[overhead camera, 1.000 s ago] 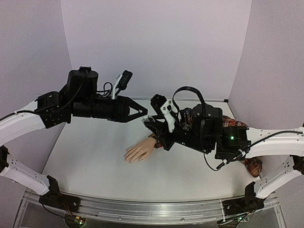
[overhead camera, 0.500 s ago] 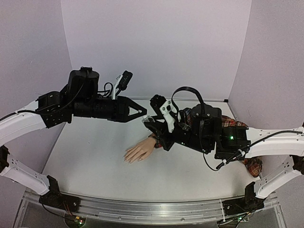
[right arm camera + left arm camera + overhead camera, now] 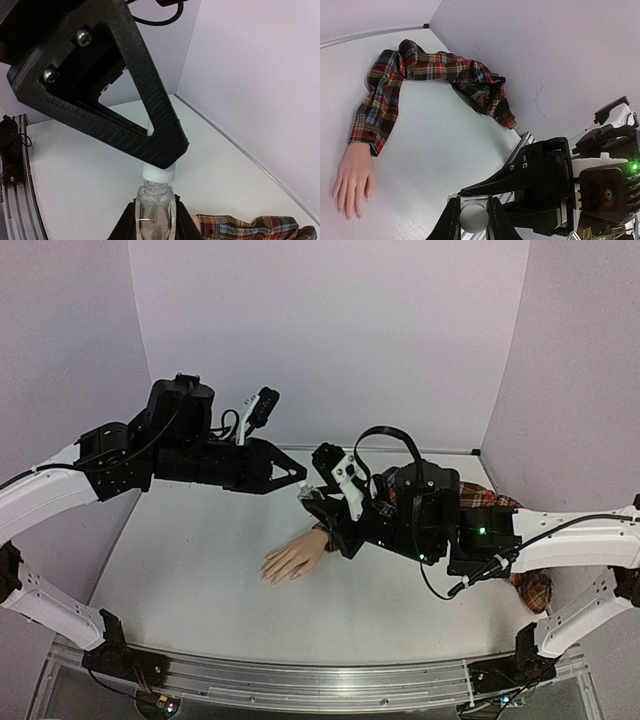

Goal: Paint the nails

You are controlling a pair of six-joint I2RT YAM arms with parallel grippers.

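- Uncapping is the step in hand: the right gripper pinches the clear bottle by its body, and the left gripper is clamped narrow on its white cap.
- Next, by my judgement, the left gripper must twist and draw the cap off along the bottle's neck while the right holds firm.
- Below the bottle and well apart from it, the mannequin hand lies palm-down on the table.
- Its long axis runs from the plaid cuff to the fingertips, so the nails point away from the bottle.

We log the mannequin hand lying on the table near its middle, nails at its left end, sleeve trailing right and back. Raised over it, the bottle sits in the right gripper, the left gripper on its cap.
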